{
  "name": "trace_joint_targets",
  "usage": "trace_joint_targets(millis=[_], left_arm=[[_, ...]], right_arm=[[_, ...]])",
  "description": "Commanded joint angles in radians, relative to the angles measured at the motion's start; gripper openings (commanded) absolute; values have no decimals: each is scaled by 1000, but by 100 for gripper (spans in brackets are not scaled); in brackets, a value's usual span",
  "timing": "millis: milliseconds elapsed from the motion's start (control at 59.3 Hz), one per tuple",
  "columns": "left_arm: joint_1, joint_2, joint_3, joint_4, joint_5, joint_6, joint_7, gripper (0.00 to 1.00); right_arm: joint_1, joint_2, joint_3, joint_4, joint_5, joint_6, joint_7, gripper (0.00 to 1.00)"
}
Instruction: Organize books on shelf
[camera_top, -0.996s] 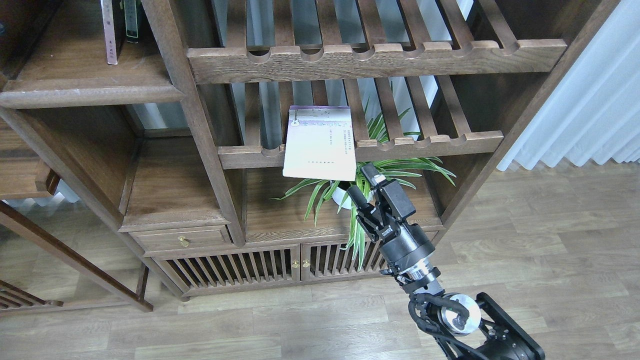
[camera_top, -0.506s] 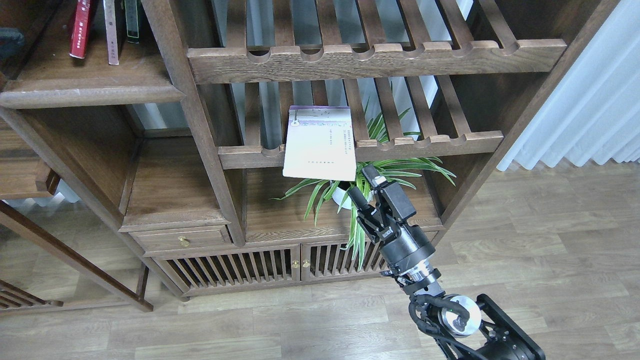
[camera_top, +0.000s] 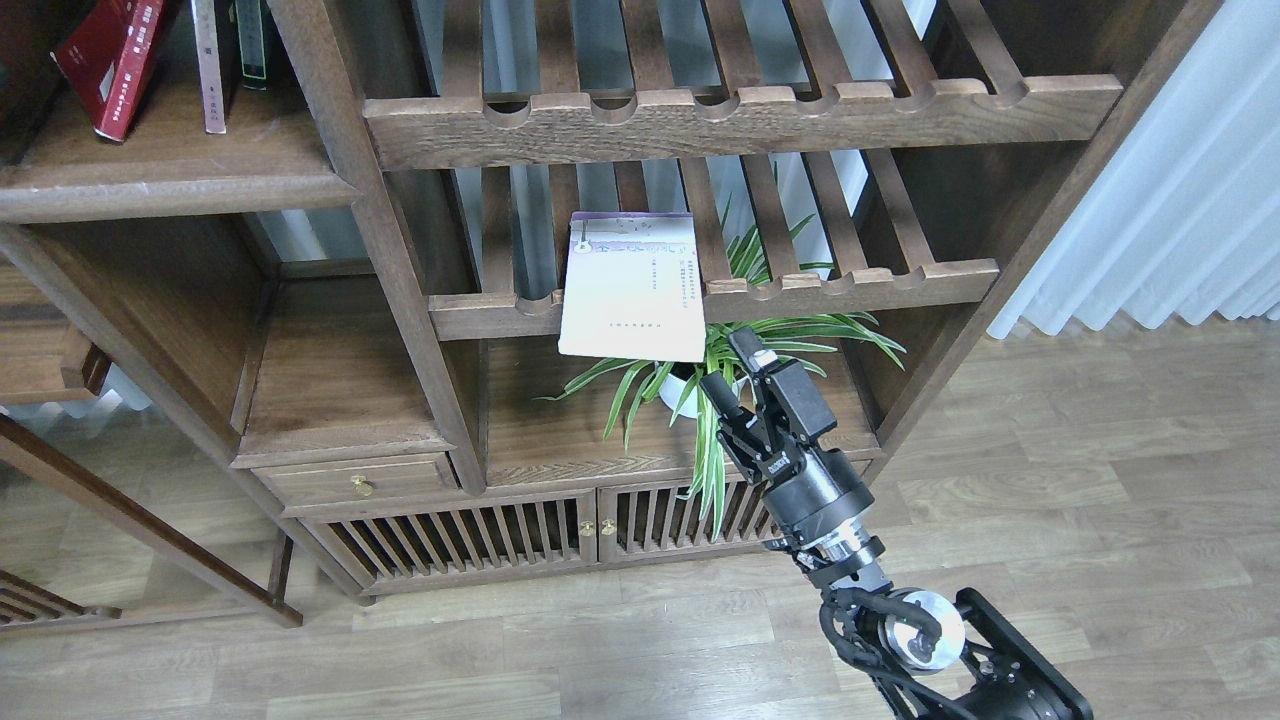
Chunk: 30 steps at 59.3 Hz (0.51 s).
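A pale lavender-to-cream book (camera_top: 635, 290) lies flat on the lower slatted rack, its front edge hanging over the notched rail. My right gripper (camera_top: 730, 367) is open and empty, just below and right of that book's front corner, not touching it. On the solid dark-brown shelf (camera_top: 170, 170) at the upper left, a red book (camera_top: 110, 60) with white spine text leans to the left. Beside it a thin pale-spined book (camera_top: 210, 70) stands upright. My left gripper is out of view.
A thin dark-green book (camera_top: 250, 40) stands right of the pale-spined one. A potted spider plant (camera_top: 720, 370) sits under the rack, right behind my right gripper. Two slatted racks (camera_top: 740, 110) fill the middle bay. A drawer (camera_top: 350, 480) and slatted doors (camera_top: 520, 530) sit below; curtain at right.
A red book has come into view on the upper-left shelf and now leans further left. The view has shifted slightly. My right gripper has barely moved.
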Motion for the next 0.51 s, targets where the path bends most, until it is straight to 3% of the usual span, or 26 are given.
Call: trace_joint_targets(millis=[0,169,186,253,489], left_arm=[[90,76,-54,-161,-51,-4,-2,76],[146,141,-76,-287,-76,-4,16,77],[189,211,-74,-319,-82,-5,24,81],[251,279,-71,-344,-111,-22,13,85],[323,310,-122,-439,-169,-140,26,87]], right_arm=[[-11,0,-13,-2,-1,0,0,98],[-37,0,-19,-2,-6,0,-2,98],[-48,0,-19,-2,-4,0,-2,98],[-60,0,-19,0,-4,0,-2,98],[-80,0,-24,0,-13,0,-2,98]])
